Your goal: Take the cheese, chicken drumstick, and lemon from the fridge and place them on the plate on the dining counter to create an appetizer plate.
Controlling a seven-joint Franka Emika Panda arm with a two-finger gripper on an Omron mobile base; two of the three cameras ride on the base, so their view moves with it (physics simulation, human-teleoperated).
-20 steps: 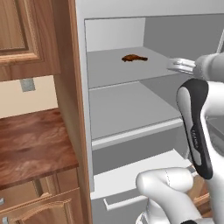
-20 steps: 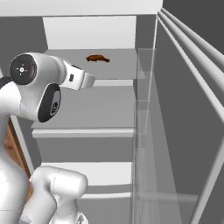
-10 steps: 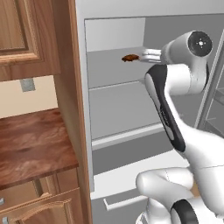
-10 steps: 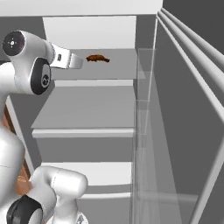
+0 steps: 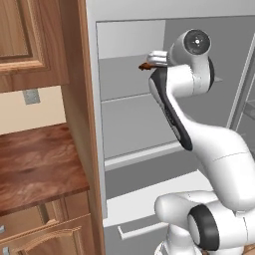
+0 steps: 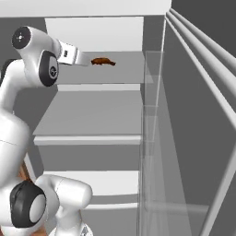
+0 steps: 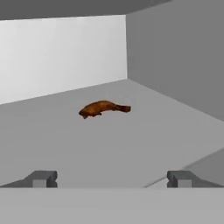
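Observation:
The chicken drumstick (image 7: 103, 108), dark reddish-brown, lies alone on the upper shelf of the fridge (image 6: 120, 34), towards the back. In the hand view my gripper (image 7: 111, 179) stands open, its fingertips (image 7: 41, 178) wide apart with nothing between them and the drumstick a short way ahead. From the right base view the gripper (image 6: 84, 60) points at the drumstick (image 6: 103, 61) from just to its left, apart from it. In the left base view the hand (image 5: 157, 59) covers the right end of the drumstick (image 5: 144, 66). Cheese, lemon, plate and dining counter are out of view.
The open fridge door with its rail shelves (image 6: 198, 115) stands close on the right. A bare middle shelf (image 6: 92, 115) and a white drawer (image 5: 144, 219) lie below. Left of the fridge are a wood counter (image 5: 40, 164) and a wooden upper cupboard (image 5: 30, 40).
The arm has swung left across the fridge and raised the hand to the upper shelf, bringing the open gripper close to the drumstick. The drumstick has not moved.

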